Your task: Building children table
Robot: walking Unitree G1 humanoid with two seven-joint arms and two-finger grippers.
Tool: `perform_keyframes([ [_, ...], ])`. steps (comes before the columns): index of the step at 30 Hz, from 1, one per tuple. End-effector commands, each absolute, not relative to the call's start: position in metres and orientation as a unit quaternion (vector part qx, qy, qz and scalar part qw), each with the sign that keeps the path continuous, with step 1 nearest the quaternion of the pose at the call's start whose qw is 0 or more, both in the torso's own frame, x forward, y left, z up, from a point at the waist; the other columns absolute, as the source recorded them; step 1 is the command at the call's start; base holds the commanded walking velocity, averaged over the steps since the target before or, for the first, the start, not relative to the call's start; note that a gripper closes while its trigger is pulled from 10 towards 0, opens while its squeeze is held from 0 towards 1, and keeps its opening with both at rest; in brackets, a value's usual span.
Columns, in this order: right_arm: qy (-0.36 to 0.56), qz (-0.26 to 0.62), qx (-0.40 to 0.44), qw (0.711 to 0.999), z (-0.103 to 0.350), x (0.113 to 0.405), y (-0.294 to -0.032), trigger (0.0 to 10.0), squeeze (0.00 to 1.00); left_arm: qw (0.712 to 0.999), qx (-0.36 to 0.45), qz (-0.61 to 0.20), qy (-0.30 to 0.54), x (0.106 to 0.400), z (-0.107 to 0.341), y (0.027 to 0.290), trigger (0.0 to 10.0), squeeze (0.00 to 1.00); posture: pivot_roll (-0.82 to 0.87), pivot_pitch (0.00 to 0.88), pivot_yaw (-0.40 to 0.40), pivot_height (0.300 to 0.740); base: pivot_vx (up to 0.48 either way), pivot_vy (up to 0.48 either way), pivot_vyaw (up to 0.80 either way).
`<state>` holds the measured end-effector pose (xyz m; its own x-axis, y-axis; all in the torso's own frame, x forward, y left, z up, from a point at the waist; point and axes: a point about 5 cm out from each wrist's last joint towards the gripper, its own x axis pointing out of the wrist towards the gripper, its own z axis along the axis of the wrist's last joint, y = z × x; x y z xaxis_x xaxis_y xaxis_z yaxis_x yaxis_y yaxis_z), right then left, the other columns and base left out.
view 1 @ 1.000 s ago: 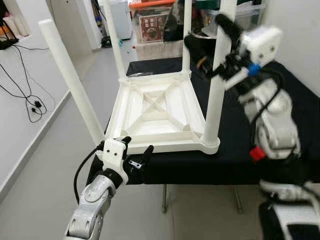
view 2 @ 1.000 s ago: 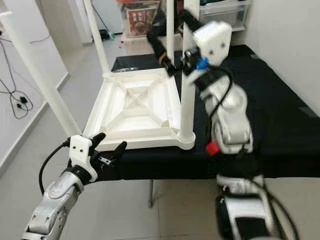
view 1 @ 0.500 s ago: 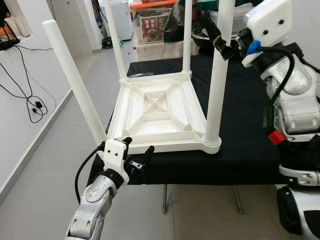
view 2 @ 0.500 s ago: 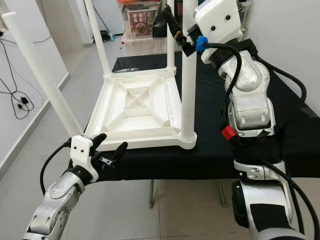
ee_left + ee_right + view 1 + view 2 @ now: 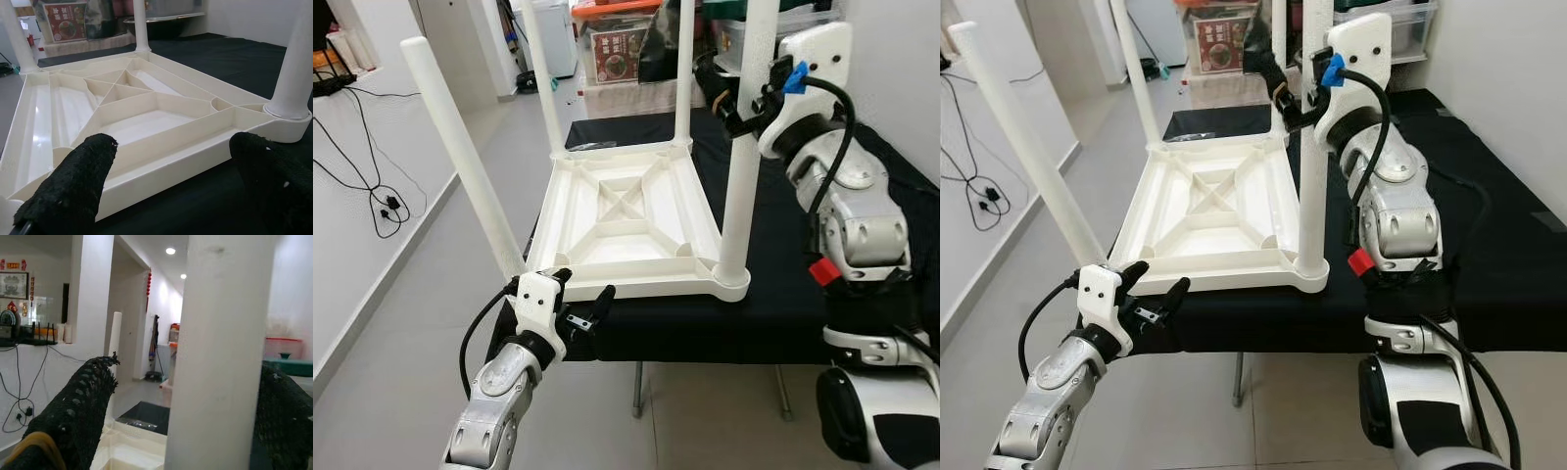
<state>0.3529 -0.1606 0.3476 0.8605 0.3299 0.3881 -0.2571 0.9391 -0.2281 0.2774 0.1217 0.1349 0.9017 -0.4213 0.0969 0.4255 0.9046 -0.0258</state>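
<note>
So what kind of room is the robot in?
Probably a room in someone's home, maybe a hallway or spare room. A white plastic children's table lies upside down on a black-covered table, storage boxes are stacked at the back, and power cables hang down the white wall.

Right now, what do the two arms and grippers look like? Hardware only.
Both arms are silver jointed segments with white wrist housings. Left gripper: two black textured fingers, black cable looping behind the wrist. Right gripper: black fingers, blue tab on the housing, black cables, red tab on the forearm.
</note>
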Motion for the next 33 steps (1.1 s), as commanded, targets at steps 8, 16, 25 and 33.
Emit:
perform_keyframes([
  [8,-0.153,0.175,-0.054,0.971,0.350,0.347,-0.153,2.7,0.00,0.977,-0.031,-0.206,-0.039,0.277,0.134,0.127,10.0,0.00,-0.08,0.000,0.049,0.740,0.000,0.000,0.00],
  [16,-0.145,0.174,-0.056,0.972,0.350,0.346,-0.153,0.0,0.00,0.977,-0.032,-0.205,-0.039,0.277,0.134,0.127,10.0,0.00,-0.08,0.000,0.047,0.740,0.000,0.000,0.00],
  [25,-0.112,0.155,-0.040,0.981,0.345,0.348,-0.157,0.0,0.00,0.978,-0.035,-0.204,-0.041,0.276,0.136,0.126,10.0,0.00,-0.07,0.003,0.040,0.740,0.000,0.000,0.00],
  [33,0.014,-0.066,0.095,0.993,0.282,0.381,-0.236,0.0,0.00,0.978,-0.035,-0.203,-0.042,0.274,0.137,0.126,10.0,0.00,-0.06,0.015,0.038,0.740,0.000,0.000,0.00],
])
